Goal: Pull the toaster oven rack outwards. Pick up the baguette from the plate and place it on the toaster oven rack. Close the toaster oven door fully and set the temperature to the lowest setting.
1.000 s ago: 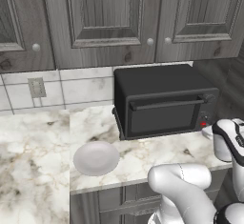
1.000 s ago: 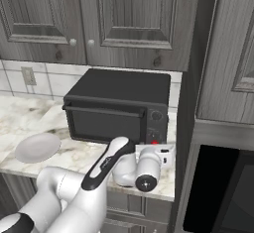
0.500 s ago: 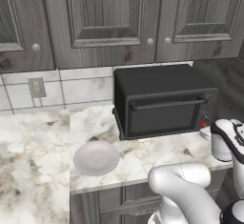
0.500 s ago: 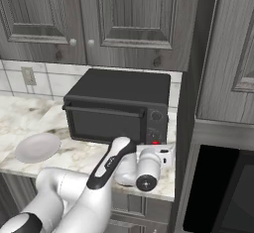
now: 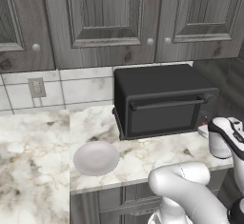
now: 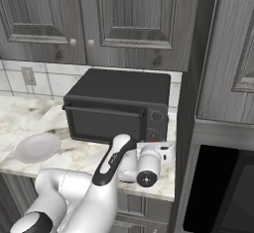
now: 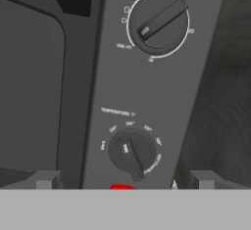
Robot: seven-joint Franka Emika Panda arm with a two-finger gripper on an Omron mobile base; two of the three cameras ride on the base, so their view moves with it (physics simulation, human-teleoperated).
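Jaws wide open, empty, at temperature knob (image 7: pixel 131 153) | oven door (image 5: pixel 162 118) shut | risk: grabbing timer knob (image 7: pixel 158 22) above instead

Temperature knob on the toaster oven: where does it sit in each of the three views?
Left base view: temperature knob, low on the toaster oven's right-hand control panel, beside the white hand.
Right base view, low on the same panel, just above the hand.
Hand view, lower centre, under the word TEMPERATURE.
Shared landmark: the larger upper dial directly above it.
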